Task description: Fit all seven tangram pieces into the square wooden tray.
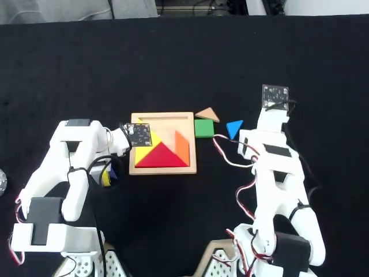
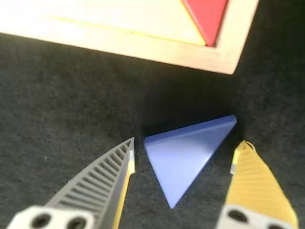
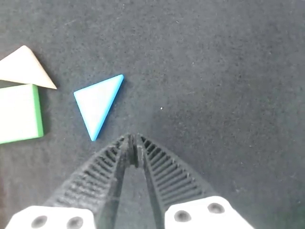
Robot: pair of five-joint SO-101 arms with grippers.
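The square wooden tray [image 1: 163, 169] lies mid-table and holds a yellow piece [image 1: 154, 138], a red triangle [image 1: 164, 156] and an orange piece [image 1: 182, 145]. Just off the tray's near-left corner, a dark blue triangle [image 2: 186, 155] lies flat on the cloth between the fingers of my left gripper [image 2: 185, 150], which is open around it. Right of the tray sit a green square [image 1: 203, 128], a tan triangle [image 1: 207, 114] and a light blue triangle [image 1: 234, 128]. My right gripper [image 3: 132, 143] is shut and empty, its tip just beside the light blue triangle [image 3: 98, 104].
Black cloth covers the whole table. The tray's rim [image 2: 143, 47] passes close in front of the left gripper, with the red triangle [image 2: 207, 16] inside its corner. The green square [image 3: 18, 113] and tan triangle [image 3: 24, 67] lie to the left of the light blue one.
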